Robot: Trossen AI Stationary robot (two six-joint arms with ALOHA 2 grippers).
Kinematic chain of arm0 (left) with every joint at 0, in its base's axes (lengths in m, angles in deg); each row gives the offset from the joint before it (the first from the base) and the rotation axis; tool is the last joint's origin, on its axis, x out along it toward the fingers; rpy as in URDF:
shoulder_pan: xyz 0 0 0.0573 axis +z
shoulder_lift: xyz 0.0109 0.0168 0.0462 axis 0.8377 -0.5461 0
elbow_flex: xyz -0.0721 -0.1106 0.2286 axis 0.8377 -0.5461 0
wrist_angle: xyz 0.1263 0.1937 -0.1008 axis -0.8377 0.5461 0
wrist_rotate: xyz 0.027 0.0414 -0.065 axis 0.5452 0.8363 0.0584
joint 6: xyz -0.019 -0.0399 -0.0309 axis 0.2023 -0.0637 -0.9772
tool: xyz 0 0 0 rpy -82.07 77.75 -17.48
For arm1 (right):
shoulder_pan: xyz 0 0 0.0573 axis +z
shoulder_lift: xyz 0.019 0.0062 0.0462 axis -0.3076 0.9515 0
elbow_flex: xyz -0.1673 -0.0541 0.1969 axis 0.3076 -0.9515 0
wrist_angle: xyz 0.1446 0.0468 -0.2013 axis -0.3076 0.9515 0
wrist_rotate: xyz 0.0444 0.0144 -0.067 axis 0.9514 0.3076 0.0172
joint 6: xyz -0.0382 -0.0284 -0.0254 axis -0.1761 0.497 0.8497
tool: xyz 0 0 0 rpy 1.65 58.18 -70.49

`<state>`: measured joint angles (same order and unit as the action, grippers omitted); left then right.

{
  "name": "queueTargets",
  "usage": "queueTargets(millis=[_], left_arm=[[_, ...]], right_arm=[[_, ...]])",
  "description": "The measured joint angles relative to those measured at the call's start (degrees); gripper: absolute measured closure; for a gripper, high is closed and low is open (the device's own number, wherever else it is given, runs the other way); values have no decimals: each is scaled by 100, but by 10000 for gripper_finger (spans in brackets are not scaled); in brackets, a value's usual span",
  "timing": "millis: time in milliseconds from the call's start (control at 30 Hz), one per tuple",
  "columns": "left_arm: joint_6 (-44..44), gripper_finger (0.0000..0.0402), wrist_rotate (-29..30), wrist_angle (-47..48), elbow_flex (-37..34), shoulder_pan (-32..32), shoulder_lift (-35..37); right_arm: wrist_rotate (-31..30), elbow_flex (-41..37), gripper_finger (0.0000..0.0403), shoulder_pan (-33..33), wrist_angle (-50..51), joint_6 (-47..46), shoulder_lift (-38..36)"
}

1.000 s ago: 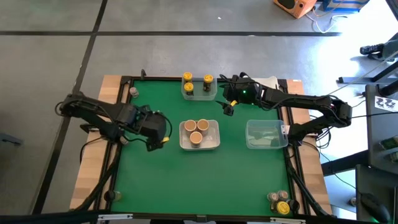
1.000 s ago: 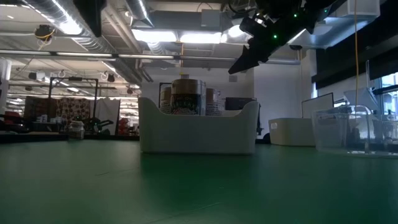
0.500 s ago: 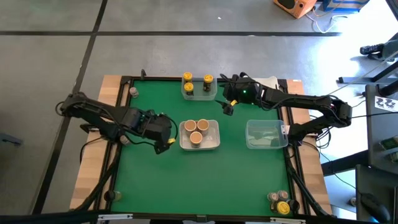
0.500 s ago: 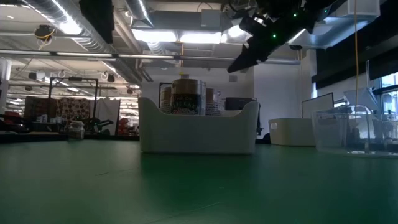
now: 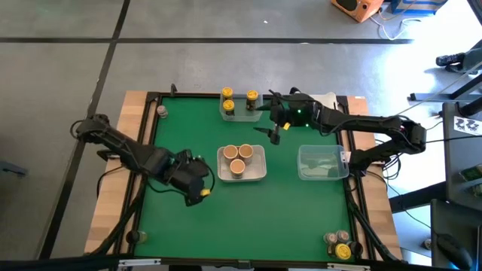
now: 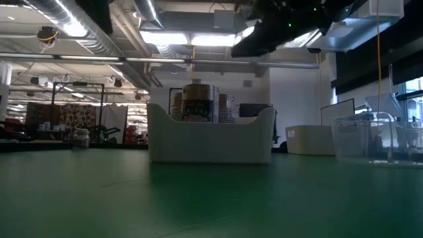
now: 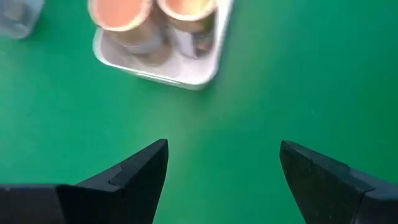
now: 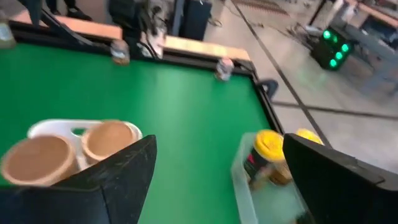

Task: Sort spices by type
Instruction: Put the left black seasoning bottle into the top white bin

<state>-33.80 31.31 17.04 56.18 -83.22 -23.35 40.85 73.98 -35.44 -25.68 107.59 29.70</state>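
Two hands hang over the green counter (image 5: 294,218), both spread and holding nothing. Farthest left, one lone jar (image 5: 161,111) stands at the counter's near corner, well apart from everything. The left hand (image 5: 202,188) hovers just beside the white tub (image 5: 260,167) of three tan-capped jars (image 5: 239,159); its wrist view shows that tub ahead with bare green between. Beyond, a clear tub (image 5: 256,114) holds three yellow-capped jars (image 5: 251,96), upright. The right hand (image 5: 265,120) hovers just beside it and is the nearer hand, so a reach there looks unobstructed. An empty clear tub (image 5: 322,162) sits further right, and the unsorted jars (image 5: 339,242) cluster at the near right corner, far from both hands, likely the next reach
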Motion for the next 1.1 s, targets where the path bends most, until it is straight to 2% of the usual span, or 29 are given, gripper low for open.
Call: queueTargets(millis=[367,600,833,1100], left_arm=[[-576,110,-458,-6,0,-718,-559],[-815,110,-1248,-261,0,-964,-1021],[-2015,110,-2203,-586,2,-1512,-1311],[-3207,110,-2493,-512,4,-2286,-1286]], right_arm=[[-151,0,55,541,-465,197,0],[-201,0,55,843,-465,81,0],[-692,0,55,1228,-715,65,0],[-710,0,55,1316,-728,-87,0]])
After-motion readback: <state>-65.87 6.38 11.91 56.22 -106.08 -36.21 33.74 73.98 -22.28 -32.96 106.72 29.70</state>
